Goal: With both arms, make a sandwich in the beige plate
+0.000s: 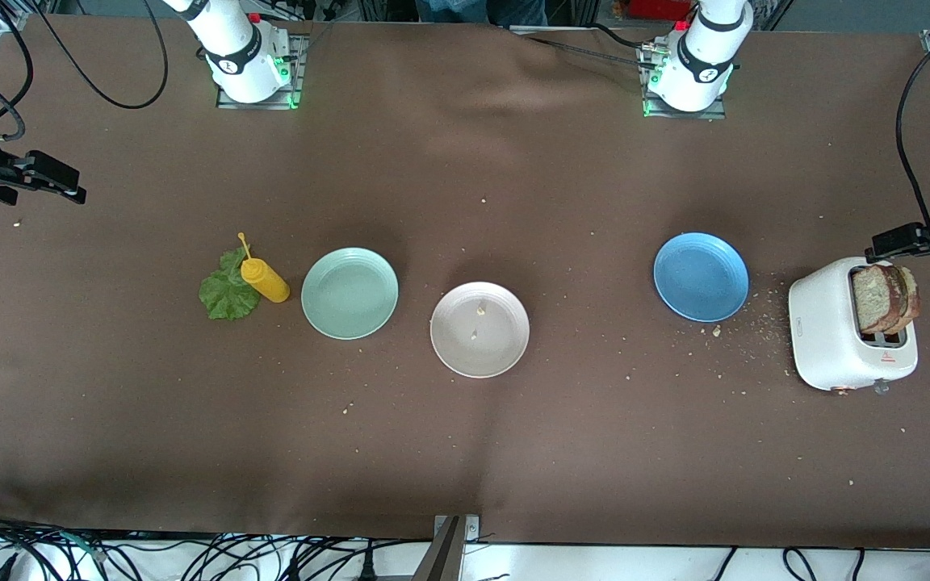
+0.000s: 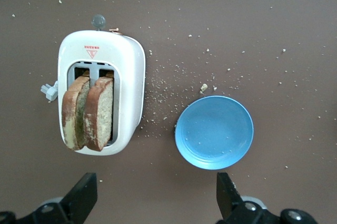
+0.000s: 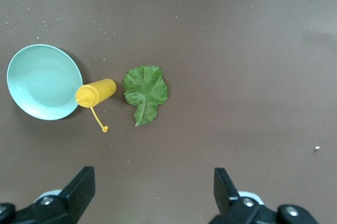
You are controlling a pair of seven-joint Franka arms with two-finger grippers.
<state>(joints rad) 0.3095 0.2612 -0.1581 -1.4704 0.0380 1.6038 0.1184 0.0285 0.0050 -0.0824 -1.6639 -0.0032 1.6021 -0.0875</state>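
A: Where do things stand?

B: The beige plate (image 1: 479, 329) sits bare at the frame's centre on the counter (image 1: 465, 452), between the mint plate (image 1: 349, 292) and the blue plate (image 1: 701, 276). Two bread slices (image 1: 885, 298) stand in the white toaster (image 1: 848, 335) at the frame's right edge. The lettuce leaf (image 1: 227, 292) lies flat beside the yellow squeeze bottle (image 1: 265, 279), left of centre.

A: End effectors?

B: Both released, jaws wide: left end effector (image 2: 155, 197) over the toaster and blue plate, right end effector (image 3: 152, 192) over bare counter at the frame's left edge.

A: Handling?

B: Bread looks light, stiff, crumbly; I'd pinch the exposed top edge across its faces, gently. Lettuce is limp and thin; grip low at an edge.
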